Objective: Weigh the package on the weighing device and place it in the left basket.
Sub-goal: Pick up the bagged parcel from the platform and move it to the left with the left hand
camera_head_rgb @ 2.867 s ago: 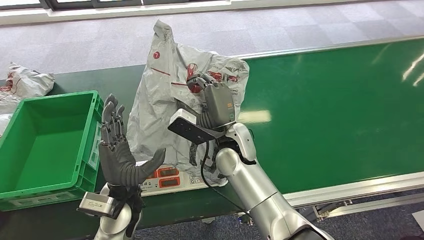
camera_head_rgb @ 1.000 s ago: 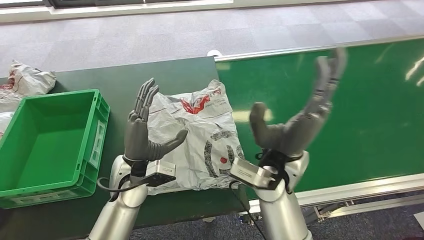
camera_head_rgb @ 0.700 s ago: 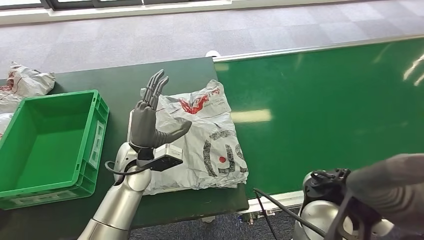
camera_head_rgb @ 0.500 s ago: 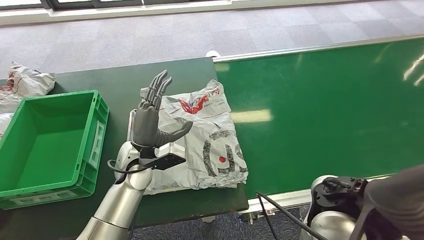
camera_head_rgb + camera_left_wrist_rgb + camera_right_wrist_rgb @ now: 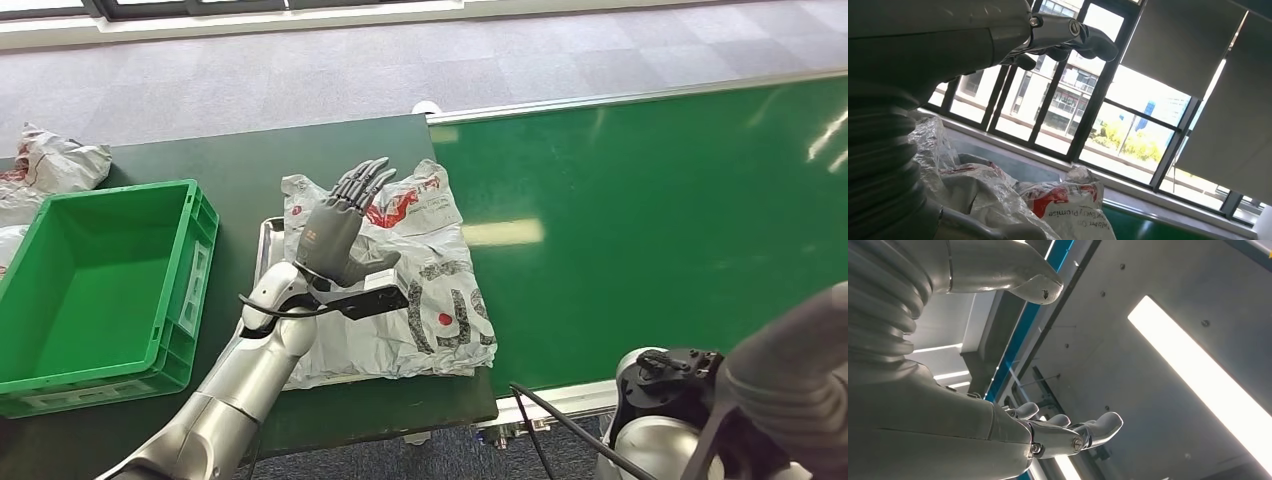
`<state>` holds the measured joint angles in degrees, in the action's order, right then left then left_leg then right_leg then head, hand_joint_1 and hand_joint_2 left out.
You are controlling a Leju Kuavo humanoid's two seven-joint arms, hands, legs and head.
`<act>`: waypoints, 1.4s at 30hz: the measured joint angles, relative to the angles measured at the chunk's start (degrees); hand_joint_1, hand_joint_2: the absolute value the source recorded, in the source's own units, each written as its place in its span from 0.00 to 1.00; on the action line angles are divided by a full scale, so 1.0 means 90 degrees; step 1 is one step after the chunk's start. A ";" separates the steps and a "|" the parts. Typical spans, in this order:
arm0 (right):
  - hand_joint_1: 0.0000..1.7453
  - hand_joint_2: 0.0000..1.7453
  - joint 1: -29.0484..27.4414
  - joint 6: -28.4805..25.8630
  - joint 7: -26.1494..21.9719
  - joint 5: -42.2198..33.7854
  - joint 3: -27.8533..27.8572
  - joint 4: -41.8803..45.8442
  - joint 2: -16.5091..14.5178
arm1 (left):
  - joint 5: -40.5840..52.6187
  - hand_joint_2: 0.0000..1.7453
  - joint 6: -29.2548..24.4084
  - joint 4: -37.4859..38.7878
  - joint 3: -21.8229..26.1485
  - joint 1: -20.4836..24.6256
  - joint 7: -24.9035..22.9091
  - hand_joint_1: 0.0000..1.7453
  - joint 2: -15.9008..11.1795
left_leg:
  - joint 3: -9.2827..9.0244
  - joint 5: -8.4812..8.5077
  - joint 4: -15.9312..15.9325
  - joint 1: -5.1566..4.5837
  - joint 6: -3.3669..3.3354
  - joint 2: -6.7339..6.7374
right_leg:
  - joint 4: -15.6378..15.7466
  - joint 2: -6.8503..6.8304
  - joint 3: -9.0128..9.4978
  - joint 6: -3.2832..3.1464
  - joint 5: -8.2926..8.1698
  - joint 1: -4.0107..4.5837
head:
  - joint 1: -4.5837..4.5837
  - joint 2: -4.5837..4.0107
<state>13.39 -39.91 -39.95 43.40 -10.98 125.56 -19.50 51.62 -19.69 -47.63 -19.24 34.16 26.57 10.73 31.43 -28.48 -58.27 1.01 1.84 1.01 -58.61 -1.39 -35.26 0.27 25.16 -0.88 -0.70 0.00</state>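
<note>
Directly beneath the left hand (image 5: 335, 235) (fingers spread, holding nothing) lies the package (image 5: 420, 290).

The dark green table (image 5: 190, 165) carries a green basket (image 5: 60, 370) and a metal weighing device (image 5: 268, 240).

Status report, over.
Left hand open above the package. Right hand open, raised clear. Package flat on the scale, basket unblocked.
</note>
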 joint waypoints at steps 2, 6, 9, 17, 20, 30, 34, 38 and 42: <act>0.00 1.00 0.0008 0.0001 0.0000 0.0042 -0.0009 -0.0057 0.0000 | 0.0090 1.00 0.0139 0.0218 -0.0055 0.0095 0.0000 0.00 0.0000 | 0.0000 0.0000 0.0000 0.0000 0.0000 0.0000 | 0.0000 -0.0001 0.0000 0.0000 0.0000 0.0000 | -0.0001 0.0000; 0.00 1.00 0.0040 0.0004 -0.0001 0.0093 -0.0045 -0.0273 -0.0001 | 0.0256 1.00 0.2008 0.0969 -0.0303 0.0442 0.0263 0.00 -0.0045 | 0.0001 0.0001 0.0000 0.0000 0.0000 0.0004 | 0.0000 -0.0001 0.0002 -0.0001 -0.0002 -0.0001 | 0.0000 0.0000; 0.00 1.00 0.0057 0.0005 0.0000 0.0093 -0.0055 -0.0427 -0.0002 | 0.0213 1.00 0.3109 0.1521 -0.0426 0.0617 0.0555 0.00 -0.0112 | 0.0000 0.0003 0.0000 0.0000 0.0002 0.0016 | -0.0001 0.0011 -0.0004 -0.0002 -0.0008 0.0000 | -0.0001 0.0000; 0.00 1.00 0.0064 0.0007 0.0000 0.0109 -0.0055 -0.0536 -0.0002 | 0.0176 1.00 0.3305 0.2266 -0.0537 0.1012 0.0659 0.03 -0.0138 | 0.0002 0.0007 0.0001 0.0001 0.0003 0.0008 | -0.0001 0.0009 -0.0004 -0.0001 -0.0009 0.0000 | 0.0000 0.0000; 0.00 1.00 0.0065 0.0007 0.0000 0.0109 -0.0055 -0.0552 -0.0002 | 0.0171 1.00 0.3370 0.2379 -0.0566 0.1071 0.0687 0.65 -0.0141 | 0.0002 0.0007 0.0001 0.0001 0.0003 0.0008 | -0.0001 0.0009 -0.0003 -0.0001 -0.0009 0.0000 | 0.0000 0.0000; 0.00 1.00 0.0064 0.0007 0.0000 0.0089 -0.0049 -0.0565 -0.0002 | -0.0034 1.00 0.3872 0.2580 -0.0577 0.1160 0.0990 1.00 -0.0192 | 0.0001 0.0009 0.0001 0.0001 0.0003 0.0007 | -0.0001 0.0008 -0.0002 -0.0003 -0.0011 0.0000 | 0.0000 0.0000; 0.00 1.00 0.0062 0.0007 0.0000 0.0096 -0.0042 -0.0565 -0.0002 | -0.0064 1.00 0.3877 0.2599 -0.0577 0.1192 0.0989 1.00 -0.0205 | 0.0001 0.0009 0.0001 0.0001 0.0003 0.0007 | -0.0001 0.0008 -0.0002 -0.0003 -0.0011 0.0000 | 0.0000 0.0000; 0.00 1.00 0.0062 0.0007 0.0000 0.0107 -0.0041 -0.0565 -0.0002 | -0.0226 1.00 0.3829 0.2606 -0.0577 0.1202 0.1063 1.00 -0.0212 | 0.0001 0.0009 0.0001 0.0001 0.0004 0.0007 | -0.0001 0.0008 -0.0002 -0.0004 -0.0012 0.0000 | 0.0000 0.0000; 0.00 1.00 0.0059 0.0007 0.0000 0.0107 -0.0038 -0.0579 -0.0002 | -0.0718 1.00 0.3940 0.2538 -0.0576 0.1183 0.1408 1.00 -0.0249 | 0.0002 0.0010 0.0001 0.0001 0.0004 0.0006 | -0.0002 0.0008 -0.0002 -0.0004 -0.0012 0.0001 | 0.0000 0.0000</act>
<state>13.92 -39.85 -39.95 44.36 -11.33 120.35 -19.52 45.15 15.77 -24.79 -24.42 44.81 39.25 8.49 31.45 -28.39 -58.26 1.01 1.88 1.07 -58.63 -1.32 -35.28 0.24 25.06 -0.88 -0.70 0.00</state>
